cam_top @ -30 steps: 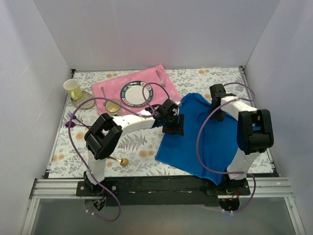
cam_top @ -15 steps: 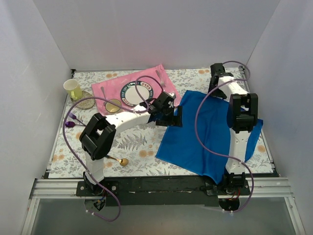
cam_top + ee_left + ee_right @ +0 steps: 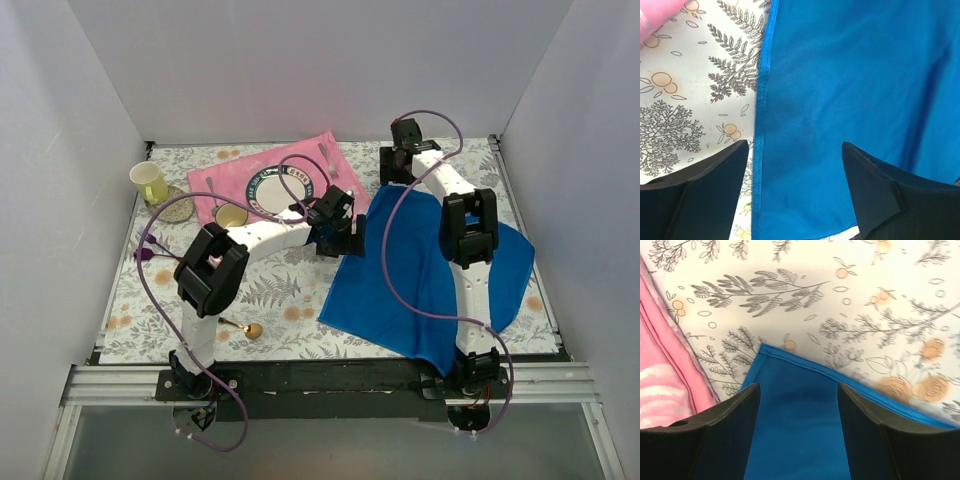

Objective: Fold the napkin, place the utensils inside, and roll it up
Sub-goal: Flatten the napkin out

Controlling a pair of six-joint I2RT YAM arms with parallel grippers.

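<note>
Lying flat and unfolded right of centre, napkin; left gripper open, empty, straddling its left hem, right gripper open, empty, over its far corner, both seemingly placed to pinch for folding; spoon well apart, leftward.

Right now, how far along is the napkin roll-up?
Done: nothing visible; the blue napkin lies spread open, no fold. In hand: left gripper open over its left hem, right gripper open over its far corner, neither gripping. Left: fold, put the gold-bowled spoon, lying apart on the patterned tablecloth, inside, roll.
</note>
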